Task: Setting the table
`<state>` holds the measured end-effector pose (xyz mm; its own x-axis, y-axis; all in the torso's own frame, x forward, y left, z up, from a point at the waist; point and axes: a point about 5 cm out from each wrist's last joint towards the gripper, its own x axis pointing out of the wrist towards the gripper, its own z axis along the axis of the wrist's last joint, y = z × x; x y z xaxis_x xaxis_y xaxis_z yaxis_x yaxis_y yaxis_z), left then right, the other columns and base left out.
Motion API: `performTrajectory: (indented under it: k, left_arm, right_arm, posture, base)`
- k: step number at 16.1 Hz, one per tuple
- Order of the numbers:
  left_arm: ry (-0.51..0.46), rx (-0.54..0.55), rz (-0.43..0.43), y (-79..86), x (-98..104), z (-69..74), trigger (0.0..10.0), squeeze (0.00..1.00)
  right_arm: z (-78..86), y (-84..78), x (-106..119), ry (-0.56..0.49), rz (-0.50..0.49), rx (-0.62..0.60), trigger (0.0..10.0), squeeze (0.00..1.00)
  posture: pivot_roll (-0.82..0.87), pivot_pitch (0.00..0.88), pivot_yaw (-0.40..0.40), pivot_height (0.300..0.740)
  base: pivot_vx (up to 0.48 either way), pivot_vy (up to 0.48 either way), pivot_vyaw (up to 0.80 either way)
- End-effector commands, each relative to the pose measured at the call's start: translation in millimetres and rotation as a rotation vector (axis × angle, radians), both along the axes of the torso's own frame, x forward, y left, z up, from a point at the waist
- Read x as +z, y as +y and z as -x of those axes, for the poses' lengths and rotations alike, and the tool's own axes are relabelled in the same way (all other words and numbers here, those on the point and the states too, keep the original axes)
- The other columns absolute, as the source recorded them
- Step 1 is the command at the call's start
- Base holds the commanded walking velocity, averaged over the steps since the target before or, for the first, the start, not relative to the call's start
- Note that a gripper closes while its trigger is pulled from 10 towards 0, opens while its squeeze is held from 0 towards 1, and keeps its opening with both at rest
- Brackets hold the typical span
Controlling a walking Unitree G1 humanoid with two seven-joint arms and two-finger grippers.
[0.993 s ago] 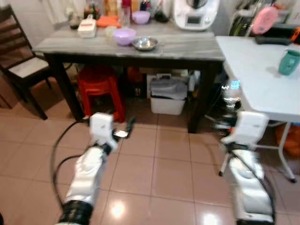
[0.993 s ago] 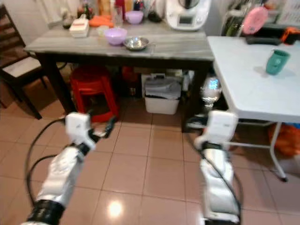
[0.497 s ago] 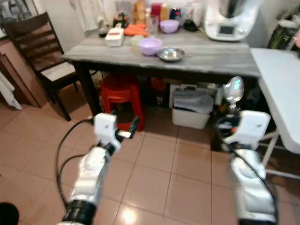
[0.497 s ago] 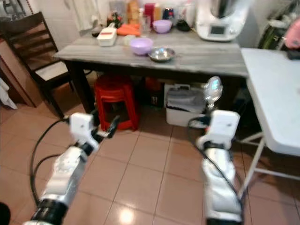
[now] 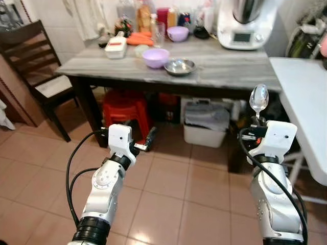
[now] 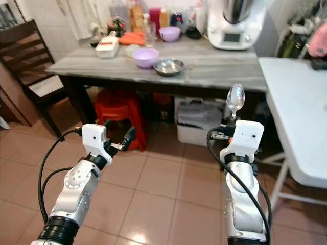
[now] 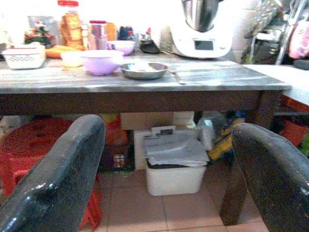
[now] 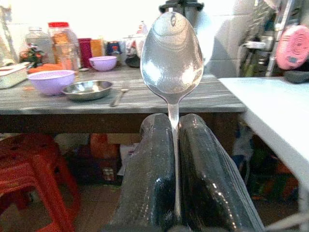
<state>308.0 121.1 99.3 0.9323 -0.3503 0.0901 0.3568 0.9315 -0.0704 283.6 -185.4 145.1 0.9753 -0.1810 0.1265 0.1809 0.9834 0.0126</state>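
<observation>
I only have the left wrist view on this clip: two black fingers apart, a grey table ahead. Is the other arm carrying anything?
Observer: Yes, the right end effector is shut on a spoon, bowl end pointing up.
Operator: What stands at the robot's right, past the grey table?
Observer: A white table, set at the grey table's right end.
Operator: And off to the left of my frame?
Observer: A dark wooden chair stands at the grey table's left end.
</observation>
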Motion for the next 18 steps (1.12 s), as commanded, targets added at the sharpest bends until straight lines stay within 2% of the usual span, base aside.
performTrajectory:
  k: [1, 13, 18]
  left_arm:
    - [-0.007, 0.01, -0.013, 6.3, 2.8, -2.0, 10.0, 0.0]
    - [-0.003, -0.005, -0.006, 0.2, 1.2, -1.4, 10.0, 0.0]
    - [-0.006, 0.002, -0.01, 3.1, 2.9, -5.0, 10.0, 0.0]
  right_arm:
    - [-1.6, 6.5, 4.5, -0.02, -0.008, 0.022, 10.0, 0.0]
    - [-3.8, 7.7, 3.9, -0.016, -0.006, 0.031, 10.0, 0.0]
    - [-4.9, 6.8, 4.2, -0.018, -0.003, 0.03, 10.0, 0.0]
  posture:
    - [-0.08, 0.0, 0.035, 0.74]
    - [-0.08, 0.0, 0.029, 0.74]
    - [-0.08, 0.0, 0.029, 0.74]
  base:
    - [0.345, 0.0, 0.0]
    - [0.346, 0.0, -0.04]
    - [0.347, 0.0, 0.0]
